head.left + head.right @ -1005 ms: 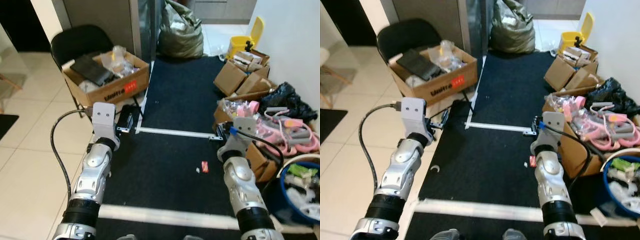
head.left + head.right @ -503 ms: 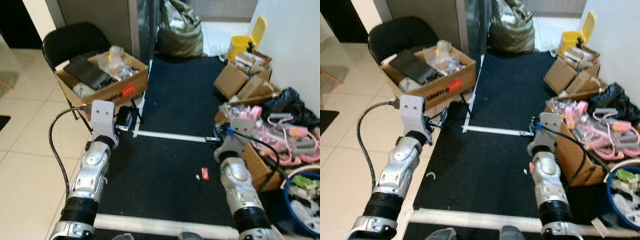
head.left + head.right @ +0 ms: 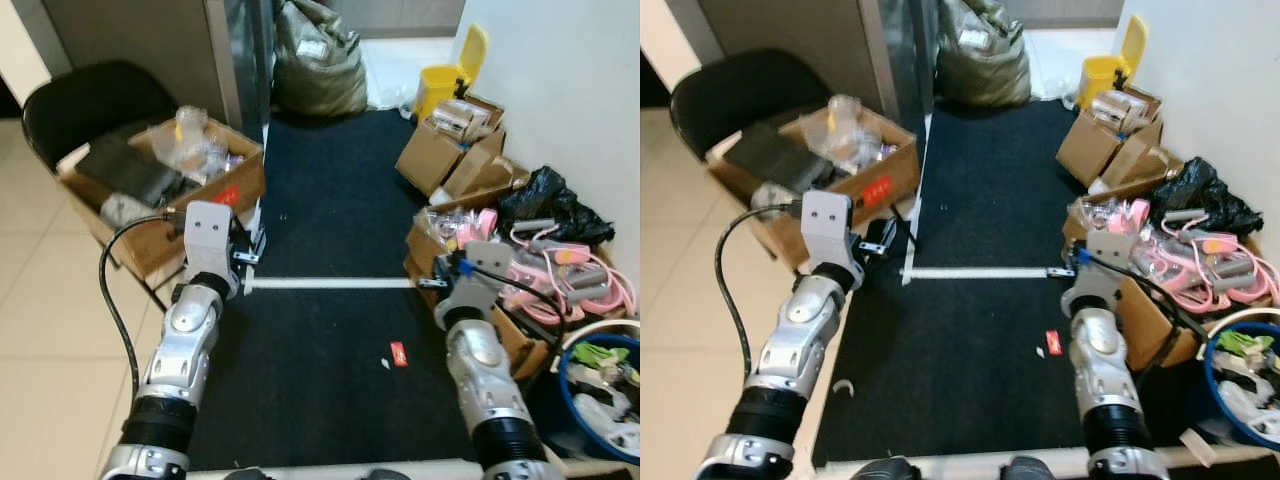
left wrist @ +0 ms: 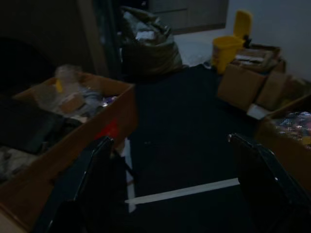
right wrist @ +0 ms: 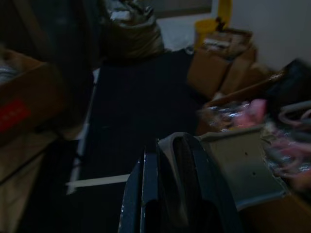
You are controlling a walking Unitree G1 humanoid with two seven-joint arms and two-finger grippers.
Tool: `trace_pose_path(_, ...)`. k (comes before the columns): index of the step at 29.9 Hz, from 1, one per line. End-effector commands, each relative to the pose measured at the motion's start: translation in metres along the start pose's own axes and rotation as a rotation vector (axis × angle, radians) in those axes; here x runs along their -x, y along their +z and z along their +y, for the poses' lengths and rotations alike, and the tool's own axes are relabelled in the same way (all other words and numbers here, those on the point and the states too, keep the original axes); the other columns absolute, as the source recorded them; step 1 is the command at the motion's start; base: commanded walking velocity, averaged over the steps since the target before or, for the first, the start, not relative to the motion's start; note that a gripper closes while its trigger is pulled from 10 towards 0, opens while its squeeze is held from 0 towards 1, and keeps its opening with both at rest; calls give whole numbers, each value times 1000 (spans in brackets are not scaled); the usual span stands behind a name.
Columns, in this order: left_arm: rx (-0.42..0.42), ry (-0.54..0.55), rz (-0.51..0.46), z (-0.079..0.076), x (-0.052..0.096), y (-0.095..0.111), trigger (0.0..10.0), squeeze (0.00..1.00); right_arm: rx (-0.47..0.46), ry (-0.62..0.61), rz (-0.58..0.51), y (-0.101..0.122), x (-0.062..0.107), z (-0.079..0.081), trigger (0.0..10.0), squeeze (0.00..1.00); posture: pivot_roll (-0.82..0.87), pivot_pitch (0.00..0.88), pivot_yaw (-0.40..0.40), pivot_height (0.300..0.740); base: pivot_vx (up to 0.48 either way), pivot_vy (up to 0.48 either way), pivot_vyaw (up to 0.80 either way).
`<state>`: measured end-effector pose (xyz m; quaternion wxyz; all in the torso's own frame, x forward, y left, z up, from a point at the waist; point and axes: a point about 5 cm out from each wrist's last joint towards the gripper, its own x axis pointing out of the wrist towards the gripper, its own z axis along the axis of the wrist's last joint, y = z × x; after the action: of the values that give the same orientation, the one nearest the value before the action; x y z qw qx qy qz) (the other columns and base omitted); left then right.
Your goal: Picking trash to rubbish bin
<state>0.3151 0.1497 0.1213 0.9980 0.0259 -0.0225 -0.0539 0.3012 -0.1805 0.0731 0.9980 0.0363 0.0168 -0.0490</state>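
Left eye view has the trash, a small red wrapper [image 3: 398, 353] with a white scrap beside it, lying on the black carpet [image 3: 330, 220] between the two arms, nearer the right one and untouched by either. The rubbish bin, a blue tub [image 3: 578, 365] already holding white and green litter, stands at the robot's far right, past a cardboard box stuffed with pink tubing [image 3: 560, 270].

The right gripper [image 5: 167, 160] is held up in front of that box, above the carpet, its fingers pressed together and holding nothing. The left gripper [image 4: 170, 160] hovers near a white strip [image 3: 330, 284] that crosses the carpet; its fingers [image 4: 85, 170] are spread wide, with nothing between them.

Beside the left arm a black folding chair [image 3: 90, 100] carries an open cardboard box [image 3: 160, 185] of odds and ends. A red label sits on the box's side; its writing is too blurred to read.

Farther back on the right, more open cartons [image 3: 450, 150] stand along the white wall, with a black plastic bag [image 3: 545, 205] just behind the pink tubing. A small yellow bin [image 3: 450, 80] with its lid raised stands on the pale tiles at the carpet's far end, next to a bulging grey-green sack [image 3: 315, 60].
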Motion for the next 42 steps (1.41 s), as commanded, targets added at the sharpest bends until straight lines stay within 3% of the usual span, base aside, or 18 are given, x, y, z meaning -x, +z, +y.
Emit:
trace_pose_path(1,-11,11,10,5,1,-1,10000,0,-4,12,0,-1,0,5,10000,0,-53,24,35,740,330,0,0)
trace_pose_path(42,-34,-11,1,2,-2,1,10000,0,22,46,8,-1,-4,8,10000,0,-51,17,37,740,327,0,0)
